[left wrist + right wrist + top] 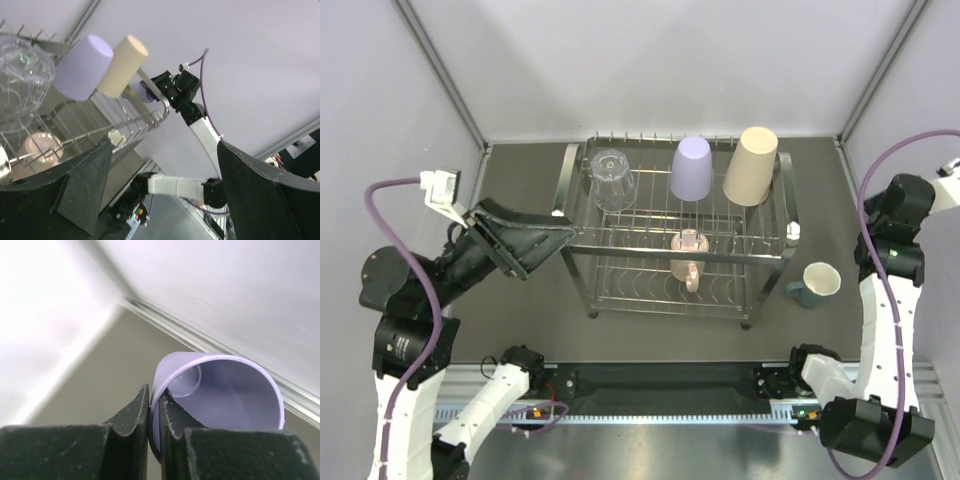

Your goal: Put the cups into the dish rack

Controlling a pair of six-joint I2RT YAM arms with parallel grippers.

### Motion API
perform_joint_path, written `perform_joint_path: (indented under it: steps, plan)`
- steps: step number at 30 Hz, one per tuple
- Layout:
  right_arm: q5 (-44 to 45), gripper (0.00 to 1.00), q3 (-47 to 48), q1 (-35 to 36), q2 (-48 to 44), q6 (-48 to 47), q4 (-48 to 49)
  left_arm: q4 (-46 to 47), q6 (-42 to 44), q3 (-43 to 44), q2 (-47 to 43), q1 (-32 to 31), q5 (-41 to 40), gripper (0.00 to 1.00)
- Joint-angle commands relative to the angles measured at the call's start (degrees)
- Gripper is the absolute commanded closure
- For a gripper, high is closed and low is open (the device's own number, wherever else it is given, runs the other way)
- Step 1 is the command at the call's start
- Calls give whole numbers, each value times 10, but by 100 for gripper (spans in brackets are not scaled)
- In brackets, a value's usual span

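While the left gripper [560, 240] stands spread wide and holds nothing, level with the top tier at the left end of the dish rack [640, 225], the right gripper [155, 392] is pressed together on the rim wall of the second lavender tumbler [225, 390], one finger inside and one outside.

Items, top tier, left to right:
- clear glass [611, 178], mouth down, near the left end
- lavender tumbler [691, 167], mouth down, at the middle
- beige tumbler [751, 165], mouth down, leaning a little, just beside the lavender one

Item, lower tier:
- pink mug [688, 255], seen through the upper wires, handle toward the near side; which way its mouth faces cannot be told

Item off the rack:
- teal mug [817, 283], white inside, mouth up, on the dark surface [540, 320] just beside the rack's right end, near its front corner

Item in hand:
- second lavender tumbler, held clear of the rack, beyond its right end in the left wrist view, open mouth toward the right wrist camera
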Motion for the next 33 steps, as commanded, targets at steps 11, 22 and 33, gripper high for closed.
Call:
perform_joint_path:
  steps: [11,22,33]
  plan:
    - [-283,100,174,50,58,216,487,164,-52,19,7,2,-126,6]
    - [-438,100,291,253,178,422,708,219,-102,54,87,2,-228,2]
    - [-423,100,334,545,254,292,679,289,-151,6,86,2,-264,2]
